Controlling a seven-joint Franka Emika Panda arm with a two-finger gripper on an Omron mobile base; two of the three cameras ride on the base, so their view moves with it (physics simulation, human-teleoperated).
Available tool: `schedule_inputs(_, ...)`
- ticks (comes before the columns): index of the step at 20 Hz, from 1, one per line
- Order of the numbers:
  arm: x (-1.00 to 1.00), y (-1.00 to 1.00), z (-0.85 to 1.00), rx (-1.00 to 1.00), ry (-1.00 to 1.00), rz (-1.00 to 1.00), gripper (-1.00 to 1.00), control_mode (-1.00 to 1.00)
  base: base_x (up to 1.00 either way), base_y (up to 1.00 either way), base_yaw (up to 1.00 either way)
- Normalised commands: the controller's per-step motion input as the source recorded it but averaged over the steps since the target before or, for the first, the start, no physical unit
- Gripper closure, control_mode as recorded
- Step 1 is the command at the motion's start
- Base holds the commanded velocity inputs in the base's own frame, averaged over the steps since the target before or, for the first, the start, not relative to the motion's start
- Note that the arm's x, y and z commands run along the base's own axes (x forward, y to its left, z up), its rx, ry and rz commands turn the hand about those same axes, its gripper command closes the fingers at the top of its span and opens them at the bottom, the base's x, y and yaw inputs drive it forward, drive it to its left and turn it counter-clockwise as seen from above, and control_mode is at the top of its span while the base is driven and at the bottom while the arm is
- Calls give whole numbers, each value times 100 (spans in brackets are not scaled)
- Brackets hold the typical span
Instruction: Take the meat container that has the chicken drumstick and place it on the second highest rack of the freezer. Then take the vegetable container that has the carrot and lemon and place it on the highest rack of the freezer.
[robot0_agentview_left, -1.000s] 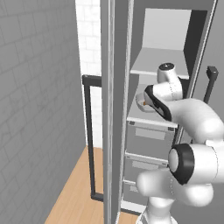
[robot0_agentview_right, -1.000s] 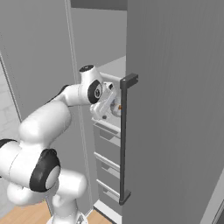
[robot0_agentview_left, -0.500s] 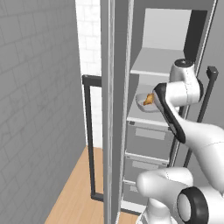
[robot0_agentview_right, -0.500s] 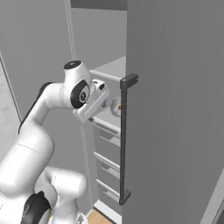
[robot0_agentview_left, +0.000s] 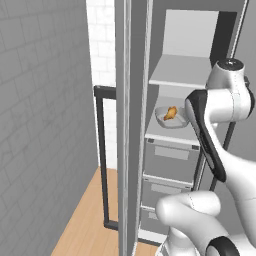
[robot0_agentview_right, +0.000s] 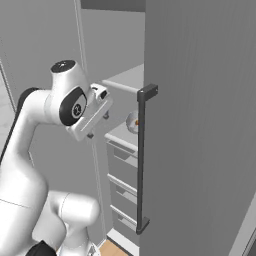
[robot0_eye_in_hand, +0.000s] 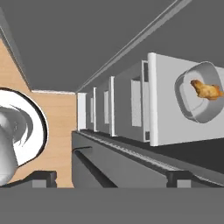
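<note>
Freezer (robot0_agentview_left: 175, 150) shelf (robot0_agentview_left: 172, 131): tub (robot0_eye_in_hand: 199, 97) with chicken drumstick (robot0_eye_in_hand: 206, 90) lying across it.

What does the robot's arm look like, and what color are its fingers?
The arm is glossy white and rounded, built from fat tube-shaped segments, with dark grey to black bands and round caps at the joints. One cap carries a small white mark. The gripper ends in two small, dark, blocky fingertips. No loose cables show.

Arm raised and drawn back out of the freezer (robot0_agentview_left: 200, 75); claw (robot0_agentview_right: 102, 97) now clear of the tub (robot0_agentview_left: 171, 118) (drumstick (robot0_agentview_left: 170, 113) uncovered, at 9 o'clock of the elbow), jaws wide.
</note>
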Motion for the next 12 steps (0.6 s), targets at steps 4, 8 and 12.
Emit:
schedule_inputs(4,-48,43,15,0,0,20,-100,-100,0,0,0)
schedule_inputs(8,-59,38,4,0,0,23,-100,-100,0,0,0)
schedule_inputs(12,-64,37,0,0,0,18,-100,-100,0,0,0)
